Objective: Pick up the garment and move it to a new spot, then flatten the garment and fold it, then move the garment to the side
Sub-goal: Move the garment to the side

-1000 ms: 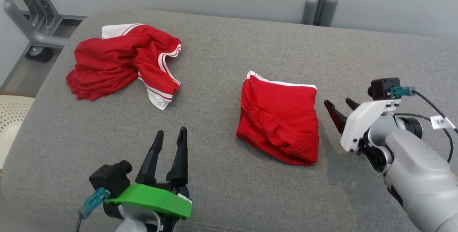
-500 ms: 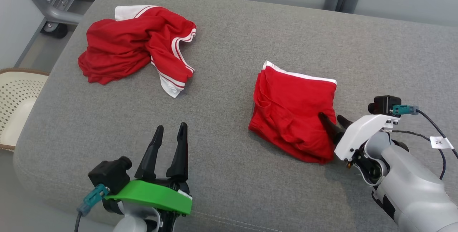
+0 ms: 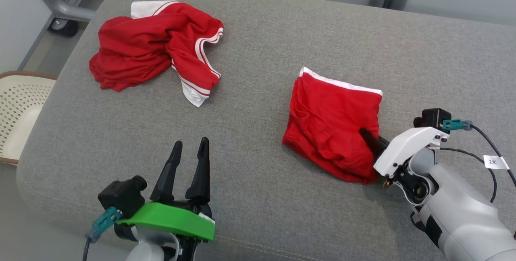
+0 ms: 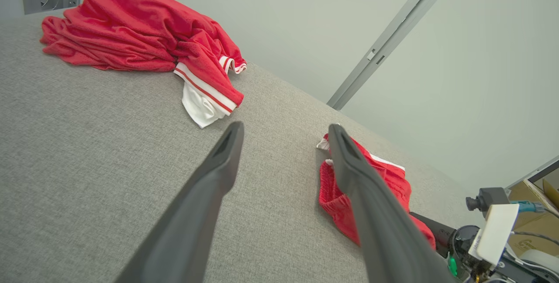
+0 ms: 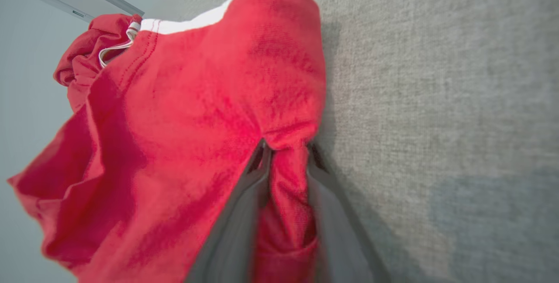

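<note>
In the right wrist view, a ridge of the folded red fabric garment with a white band point(image 5: 196, 99) is being pinched between the two dark fingers point(image 5: 236, 230) of the right gripper point(image 5: 287, 145). The fingers are being held narrow, with cloth filling the gap between them. In the head view that pinch is being hidden: one finger is being seen lying over the garment's near right edge. The garment itself is being shown resting on the right half of the grey woven cushion point(image 3: 258, 196). A crumpled red garment with white stripes point(image 3: 153, 47) is being shown lying near the cushion's far left corner. The left gripper point(image 3: 191, 141) is being held over the cushion's near edge, fingers spread wide and holding nothing, well apart from both garments. Two red garments, two grippers, one cushion and one cream perforated basket point(image 3: 16, 108) are being counted.
</note>
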### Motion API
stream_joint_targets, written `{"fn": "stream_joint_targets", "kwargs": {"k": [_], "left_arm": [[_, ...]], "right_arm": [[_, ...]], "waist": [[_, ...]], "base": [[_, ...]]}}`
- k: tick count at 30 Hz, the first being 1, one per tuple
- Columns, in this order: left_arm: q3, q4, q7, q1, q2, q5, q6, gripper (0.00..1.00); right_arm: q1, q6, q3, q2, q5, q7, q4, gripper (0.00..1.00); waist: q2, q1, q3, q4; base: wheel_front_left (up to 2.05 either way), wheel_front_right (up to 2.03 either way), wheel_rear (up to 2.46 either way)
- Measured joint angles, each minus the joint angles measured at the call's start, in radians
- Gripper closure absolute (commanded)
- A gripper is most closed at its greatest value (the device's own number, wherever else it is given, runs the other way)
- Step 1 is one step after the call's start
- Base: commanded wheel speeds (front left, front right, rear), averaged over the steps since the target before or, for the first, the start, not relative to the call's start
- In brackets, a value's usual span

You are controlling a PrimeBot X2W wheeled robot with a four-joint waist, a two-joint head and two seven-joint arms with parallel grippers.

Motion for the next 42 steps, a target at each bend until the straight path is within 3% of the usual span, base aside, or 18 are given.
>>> {"fn": "stream_joint_targets", "kwargs": {"k": [1, 2, 3, 16, 31, 42], "left_arm": [[0.0, 0.001, 0.0, 0.0, 0.0, 0.0, 0.0, 0.0], [0.0, 0.002, 0.0, 0.0, 0.0, 0.0, 0.0, 0.0], [0.001, 0.004, 0.0, 0.0, 0.0, 0.0, 0.001, 0.0], [0.017, 0.018, 0.0, 0.0, 0.001, 0.0, 0.001, 0.0], [0.023, -0.014, 0.0, 0.005, 0.006, 0.01, 0.009, 0.0], [-0.003, -0.055, 0.022, 0.001, 0.021, 0.032, 0.009, 0.0]], "right_arm": [[0.0, 0.0, 0.002, 0.0, 0.0, 0.003, 0.0, 0.79], [0.0, 0.0, 0.004, -0.001, 0.0, 0.005, 0.0, 0.95], [-0.001, 0.0, 0.006, -0.001, 0.0, 0.005, 0.0, 1.0], [-0.006, 0.0, 0.046, -0.04, -0.02, -0.012, -0.03, 1.0], [-0.112, 0.0, 0.099, -0.28, -0.15, 0.004, -0.032, 1.0], [-0.246, 0.001, 0.147, -0.398, -0.262, 0.044, -0.037, 1.0]], "waist": [[0.0, 0.0, 0.001, -0.001], [0.0, 0.0, 0.001, -0.001], [0.0, 0.0, 0.001, -0.002], [0.0, 0.0, -0.021, -0.035], [0.0, 0.0, -0.044, -0.131], [0.0, 0.0, 0.001, -0.189]], "base": [[0.0, 0.0, 0.0], [0.0, 0.0, 0.0], [0.0, 0.0, 0.0], [0.0, 0.0, 0.0], [0.0, 0.0, 0.0], [0.0, 0.0, 0.0]]}}
